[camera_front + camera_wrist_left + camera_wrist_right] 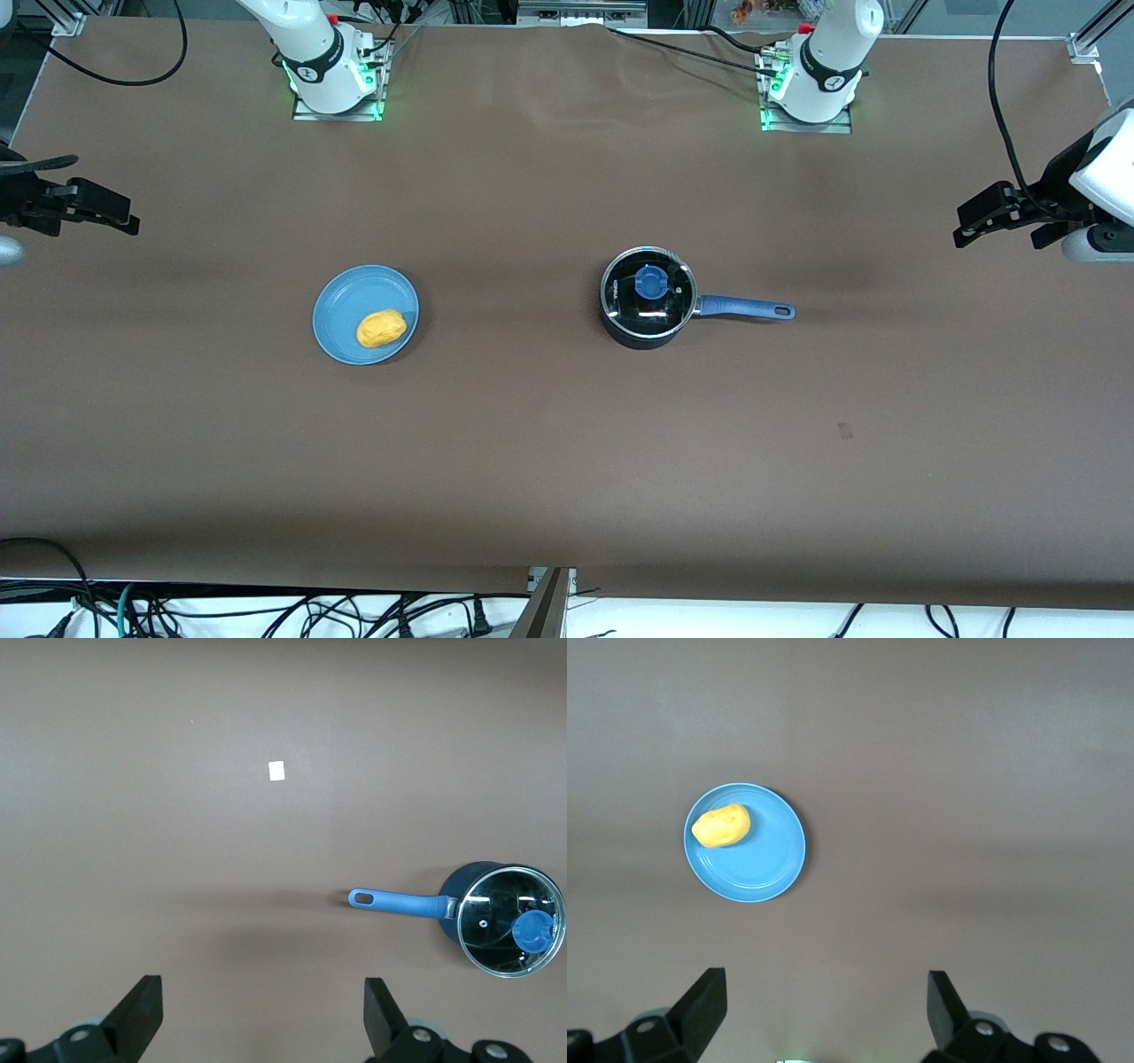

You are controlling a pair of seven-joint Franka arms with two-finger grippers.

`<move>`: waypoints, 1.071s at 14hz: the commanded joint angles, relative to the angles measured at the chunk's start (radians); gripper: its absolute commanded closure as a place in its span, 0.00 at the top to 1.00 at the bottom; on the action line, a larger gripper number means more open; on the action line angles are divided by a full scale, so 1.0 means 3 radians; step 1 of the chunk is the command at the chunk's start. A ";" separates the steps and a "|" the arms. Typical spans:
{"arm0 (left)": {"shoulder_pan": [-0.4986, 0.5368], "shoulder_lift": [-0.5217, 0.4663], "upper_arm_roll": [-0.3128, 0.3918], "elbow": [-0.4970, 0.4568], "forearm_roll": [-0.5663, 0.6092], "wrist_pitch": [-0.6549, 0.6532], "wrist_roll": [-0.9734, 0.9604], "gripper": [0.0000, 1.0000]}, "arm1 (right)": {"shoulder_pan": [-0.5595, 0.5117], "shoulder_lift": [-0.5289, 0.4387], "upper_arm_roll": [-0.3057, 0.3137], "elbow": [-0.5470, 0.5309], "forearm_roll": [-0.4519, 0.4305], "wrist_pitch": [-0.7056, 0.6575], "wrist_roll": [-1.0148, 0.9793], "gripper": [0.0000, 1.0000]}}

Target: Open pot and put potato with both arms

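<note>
The right gripper [124, 217] hangs over the bare table [567, 461] at the right arm's end, fingers [700, 1005] spread wide with nothing between them; this arm waits.

Taking the table as a clock face in the front view, with twelve at the robots' bases, the blue plate [345, 306] lies at about nine o'clock from the table's middle. The potato [382, 328] rests on the plate, set toward its four o'clock rim, the edge nearer the front camera and the pot. In the right wrist view the same potato [721, 825] sits close to the plate's [766, 868] rim.

The pot [642, 335] stands near the table's middle, just toward three o'clock, well apart from the plate. The glass lid [673, 306] sits closed on it, its blue knob [653, 283] centred. The blue handle [744, 307] points to three o'clock, toward the left arm's end.

The left gripper [961, 232] hangs over that end of the table, jaws wide apart and empty, fingers [383, 1014] well clear of the pot [461, 904]. A small white scrap [276, 771] lies on the table.
</note>
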 commanded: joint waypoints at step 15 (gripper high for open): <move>-0.0026 0.0011 -0.0512 0.0103 0.0150 0.0126 0.0003 1.00 | -0.0030 0.0028 -0.0003 0.0069 0.0046 -0.0014 -0.0044 1.00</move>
